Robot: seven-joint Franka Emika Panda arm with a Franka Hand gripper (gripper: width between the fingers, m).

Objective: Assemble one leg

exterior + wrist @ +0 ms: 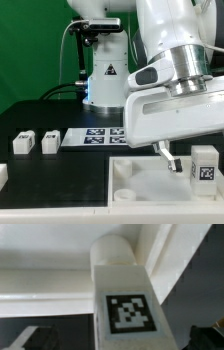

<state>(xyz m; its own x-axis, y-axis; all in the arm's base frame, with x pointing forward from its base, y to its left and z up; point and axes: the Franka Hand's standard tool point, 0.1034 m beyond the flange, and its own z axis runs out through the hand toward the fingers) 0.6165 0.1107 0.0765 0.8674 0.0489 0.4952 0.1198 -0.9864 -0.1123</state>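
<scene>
While the arm hangs low at the exterior view's right, the gripper [180, 160] sits beside the leg [205, 167], whose tag faces the camera; the leg is at the right edge of the large white square piece [140, 185]; in the wrist view the fingers [28, 339] stand wide apart, a gap on each side of the leg; the marker board [95, 137] lies behind; two small white blocks [36, 143] rest at the exterior view's left.

The small white leg [204, 166] [125, 286] stands upright, its black-and-white tag showing.
</scene>
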